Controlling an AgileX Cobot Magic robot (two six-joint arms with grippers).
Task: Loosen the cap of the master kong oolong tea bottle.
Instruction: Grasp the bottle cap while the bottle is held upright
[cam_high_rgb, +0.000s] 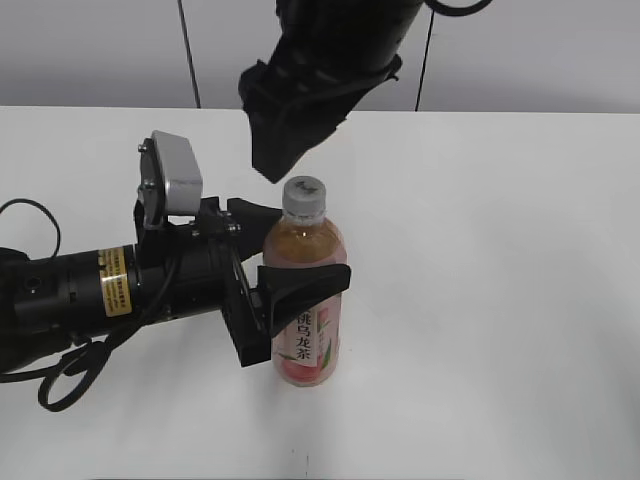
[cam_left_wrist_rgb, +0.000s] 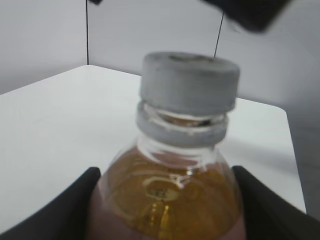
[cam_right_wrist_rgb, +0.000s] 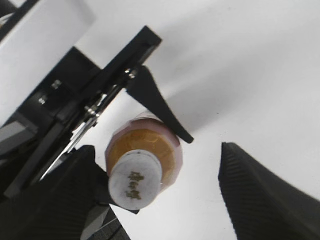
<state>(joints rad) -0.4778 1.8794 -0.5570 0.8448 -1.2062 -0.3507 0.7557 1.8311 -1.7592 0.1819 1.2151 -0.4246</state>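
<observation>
Clear plastic master kong oolong tea bottle (cam_high_rgb: 306, 300), amber liquid, pink-white label w/ dark characters, stands upright on matte white table (cam_high_rgb: 500, 250). Ribbed round white cap (cam_high_rgb: 304, 193) on neck, dark mark on top. Left gripper (cam_high_rgb: 290, 250) clamps bottle body w/ black fingers. Right gripper (cam_right_wrist_rgb: 165, 190) above cap, jaws spread wide, not touching.

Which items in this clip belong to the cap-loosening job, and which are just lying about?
Part of the job:
- cap
- tea bottle, upright
- left hand, closed around the bottle
- right hand, open above the cap, not touching it

Just lying about:
- black cable at the table's left edge
- nothing else on the white table
</observation>
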